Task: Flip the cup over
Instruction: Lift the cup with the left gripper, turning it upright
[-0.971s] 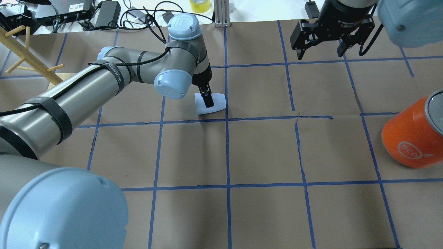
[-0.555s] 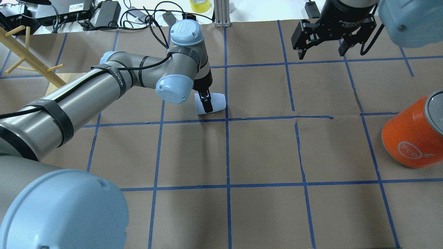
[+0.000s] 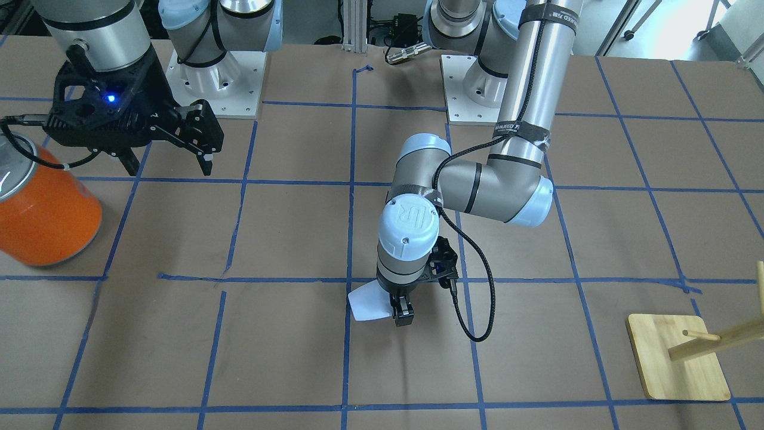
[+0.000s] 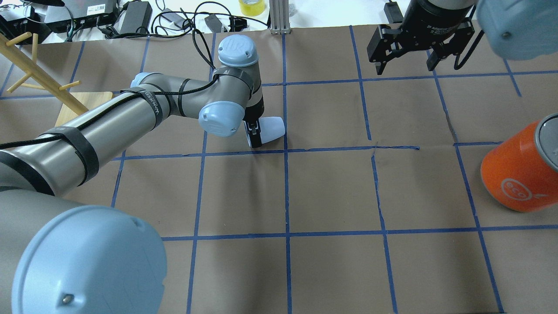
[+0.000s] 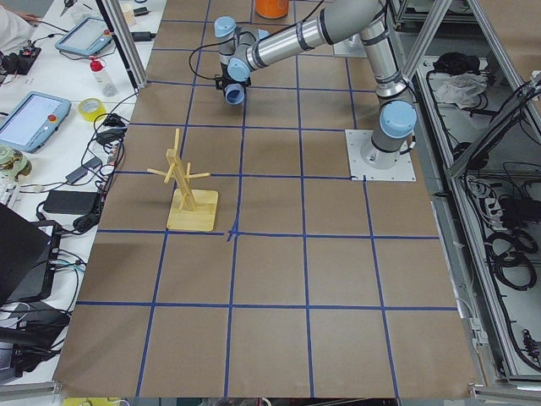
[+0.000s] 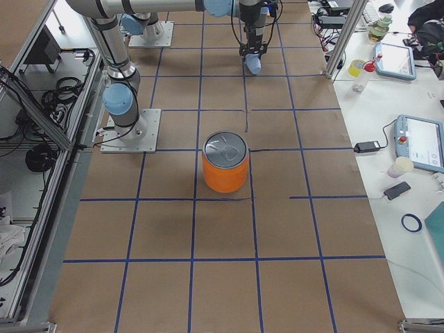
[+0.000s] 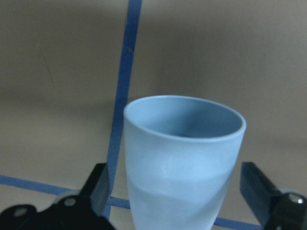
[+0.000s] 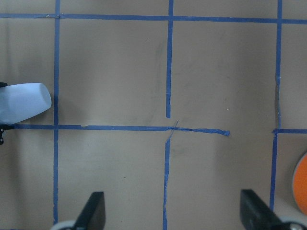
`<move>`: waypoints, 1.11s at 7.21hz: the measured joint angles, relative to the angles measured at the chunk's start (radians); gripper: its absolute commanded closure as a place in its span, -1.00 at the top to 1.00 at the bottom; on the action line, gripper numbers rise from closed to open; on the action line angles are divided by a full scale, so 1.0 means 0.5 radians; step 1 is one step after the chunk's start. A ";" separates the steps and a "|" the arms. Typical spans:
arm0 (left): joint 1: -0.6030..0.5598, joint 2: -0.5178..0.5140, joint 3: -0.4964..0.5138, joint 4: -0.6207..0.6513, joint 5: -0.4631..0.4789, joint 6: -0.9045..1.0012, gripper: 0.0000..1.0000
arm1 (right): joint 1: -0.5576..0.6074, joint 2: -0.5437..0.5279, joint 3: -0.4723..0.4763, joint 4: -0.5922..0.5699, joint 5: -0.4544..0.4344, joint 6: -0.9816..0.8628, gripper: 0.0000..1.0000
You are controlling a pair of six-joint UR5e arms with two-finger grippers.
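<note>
The cup (image 4: 272,127) is a small pale bluish-white tumbler near the table's middle, lying tilted on its side by a blue tape crossing. My left gripper (image 4: 254,136) is just starting to close on the cup near its base. In the left wrist view the cup (image 7: 184,163) stands between the fingers (image 7: 98,189), its blue-inside mouth pointing toward the camera. In the front view the cup (image 3: 365,303) sticks out beside the left gripper (image 3: 403,313). My right gripper (image 4: 404,65) is open and empty, high over the far right; the cup shows at the left edge of its view (image 8: 24,101).
A large orange can (image 4: 518,170) with a silver top stands at the right edge, but at the left edge in the front view (image 3: 42,209). A wooden mug tree (image 4: 35,69) on a square base (image 3: 680,358) stands far left. Cables and boxes lie beyond the table's far edge.
My left wrist has turned and the arm has swung further in. The gripper has slid toward the cup's left end and the cup has tilted a little. The right arm has barely moved.
</note>
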 measured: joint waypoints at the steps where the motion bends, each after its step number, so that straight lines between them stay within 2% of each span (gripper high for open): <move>1: 0.000 -0.004 0.001 0.003 0.002 0.001 -0.07 | 0.000 0.000 0.000 0.000 -0.001 0.003 1.00; 3: 0.000 -0.007 0.014 0.048 0.001 0.005 -1.00 | 0.000 0.002 0.000 0.000 0.001 0.008 1.00; 5: 0.003 0.040 0.024 0.106 0.001 0.045 -1.00 | 0.000 0.003 0.000 0.002 0.001 0.009 1.00; 8: 0.055 0.140 0.017 0.094 0.084 0.381 -1.00 | 0.000 0.002 0.001 0.003 0.000 0.009 1.00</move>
